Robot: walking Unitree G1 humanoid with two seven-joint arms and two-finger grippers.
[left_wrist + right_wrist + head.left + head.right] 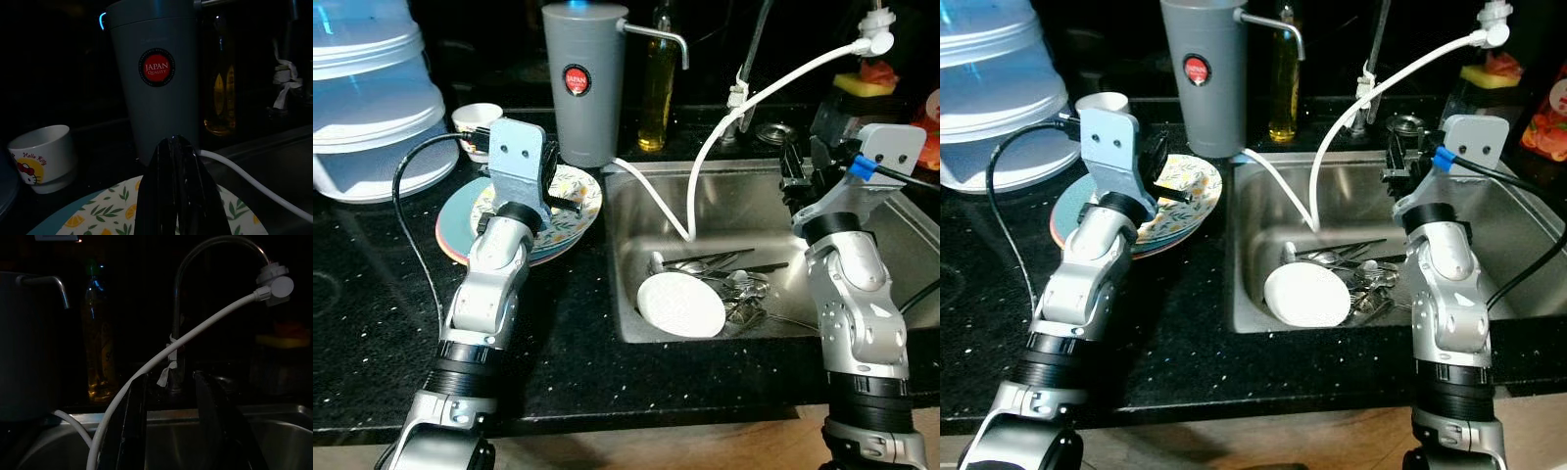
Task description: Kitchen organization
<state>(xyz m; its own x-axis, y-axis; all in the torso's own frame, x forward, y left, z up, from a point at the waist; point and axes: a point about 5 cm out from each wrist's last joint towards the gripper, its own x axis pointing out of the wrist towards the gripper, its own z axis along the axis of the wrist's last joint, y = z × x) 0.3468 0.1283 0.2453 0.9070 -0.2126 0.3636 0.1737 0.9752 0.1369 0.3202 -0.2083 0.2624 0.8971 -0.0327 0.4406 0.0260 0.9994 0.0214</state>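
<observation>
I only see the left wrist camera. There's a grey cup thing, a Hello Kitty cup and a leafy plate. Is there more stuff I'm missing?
Observer: Yes. Beside the plates there is a steel sink with a round white dish lying in it.
Operator: Anything else in the sink?
Observer: A pile of cutlery next to the white dish.
Operator: Where's the other arm?
Observer: The right gripper is above the sink's right side, fingers apart.
Operator: Is my plate alone?
Observer: No, the leafy plate tops a small stack of plates.
</observation>
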